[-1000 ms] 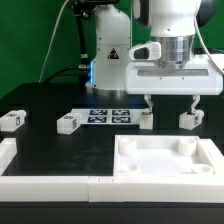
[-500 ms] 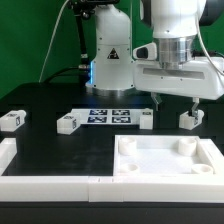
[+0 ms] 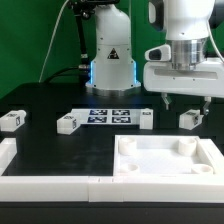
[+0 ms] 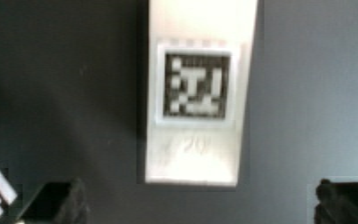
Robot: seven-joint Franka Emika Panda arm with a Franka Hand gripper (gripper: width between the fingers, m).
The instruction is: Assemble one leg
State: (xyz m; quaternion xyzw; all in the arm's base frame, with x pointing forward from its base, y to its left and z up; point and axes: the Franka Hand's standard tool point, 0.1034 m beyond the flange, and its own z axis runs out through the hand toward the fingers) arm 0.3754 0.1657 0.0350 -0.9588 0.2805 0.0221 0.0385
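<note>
The end effector (image 3: 186,101) hangs released, fingers spread wide, just above the leg (image 3: 190,118), which lies near the worktop's (image 3: 60,150) edge on the exterior view's right. In the wrist view, the tagged leg (image 4: 202,90) lies flat on the worktop, beyond the parted fingertips (image 4: 51,205) and touching neither.

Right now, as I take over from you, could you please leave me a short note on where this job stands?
Gripper: open, empty, hovering over the leg farthest to the exterior view's right; in the wrist view that leg lies beyond the fingertips, not between them.
Three other legs lie loose on the table in the same row.
Tray-like part sits nearer the camera; no leg stands in it.
Done: nothing gripped or fitted.
Left, likely: descend, grip the leg, seat it in a corner socket.
</note>
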